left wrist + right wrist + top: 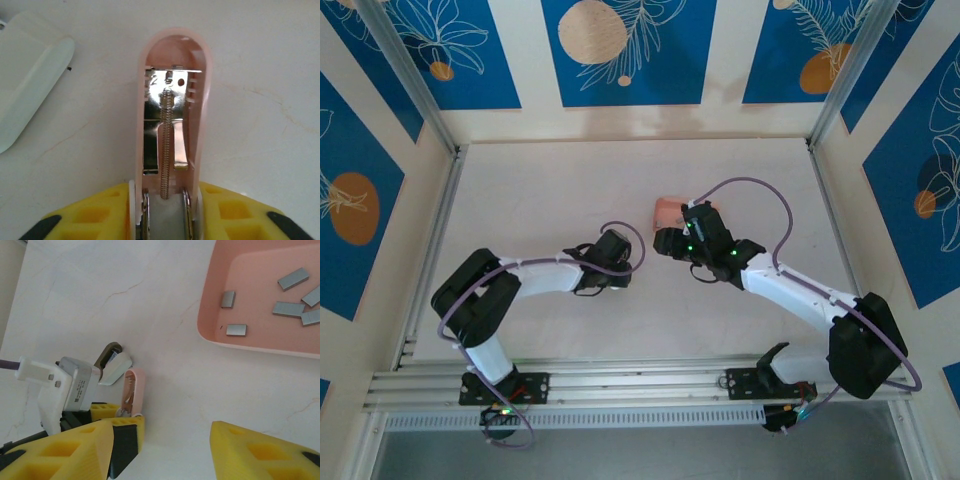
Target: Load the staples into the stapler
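Observation:
The pink stapler [172, 100] stands hinged open, its spring and bare metal channel facing the left wrist camera. My left gripper [165, 200] is shut on the stapler's base, one yellow finger against each side; the pair also appears as the left gripper [117, 417] with the stapler [134, 392] in the right wrist view. Several grey staples [293, 278] lie loose in the pink tray [212, 315]. My right gripper [160, 455] hangs open above the bare table between tray and stapler, with nothing between its fingers. From above, the left gripper [610, 270] and the right gripper [670, 243] sit close together.
A second, white stapler [30, 75] lies on the table just left of the pink one, also seen as the white stapler [116, 369]. The pink tray [667, 212] sits just beyond my right gripper. Aluminium rails frame the white table.

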